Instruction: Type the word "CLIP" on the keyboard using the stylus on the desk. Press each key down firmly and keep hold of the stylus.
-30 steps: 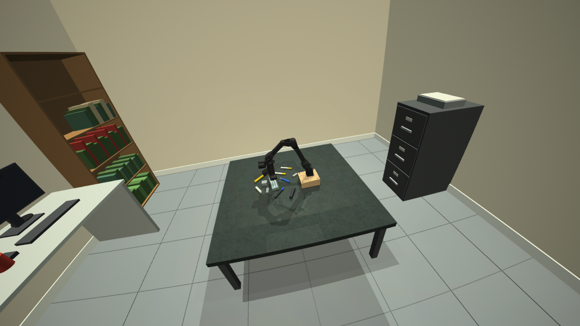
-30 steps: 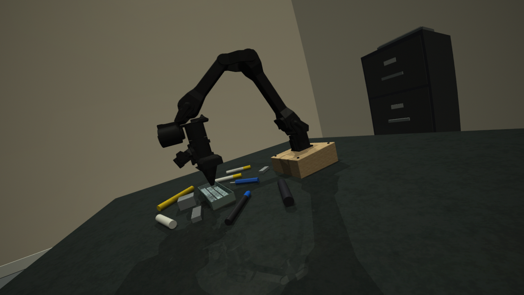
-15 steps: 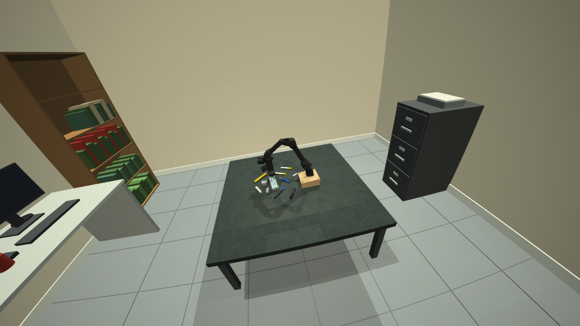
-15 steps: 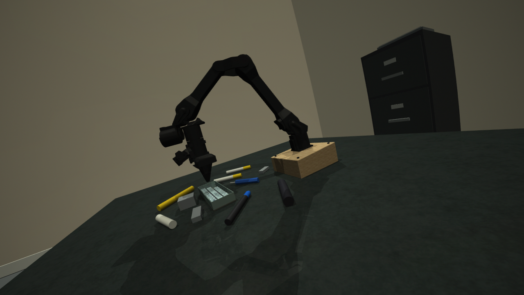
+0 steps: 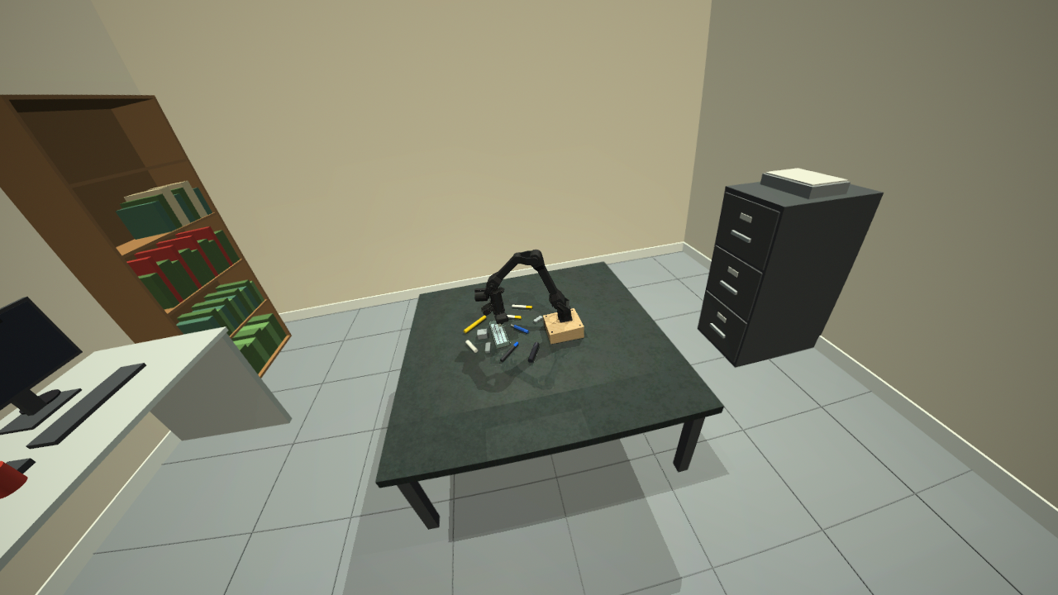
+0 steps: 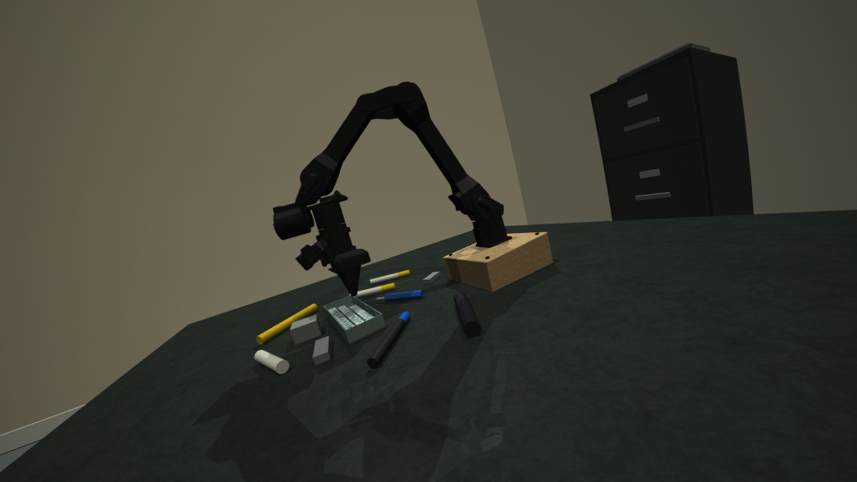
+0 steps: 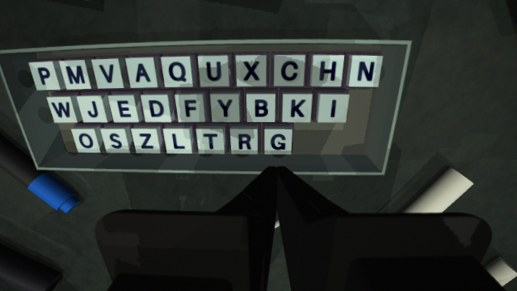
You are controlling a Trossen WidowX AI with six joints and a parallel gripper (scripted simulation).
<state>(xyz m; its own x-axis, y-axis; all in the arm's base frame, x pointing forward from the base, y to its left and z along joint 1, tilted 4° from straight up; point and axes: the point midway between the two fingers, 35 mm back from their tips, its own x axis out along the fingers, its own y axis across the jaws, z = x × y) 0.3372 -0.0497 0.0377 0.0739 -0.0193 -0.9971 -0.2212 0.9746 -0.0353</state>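
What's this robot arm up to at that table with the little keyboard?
It is meant to type "CLIP" with a stylus, but right now it is handling nothing. The black arm's gripper has its fingers shut with nothing between them, poised at the edge of the small keyboard. A blue pen-like tool, perhaps the stylus, lies beside it.
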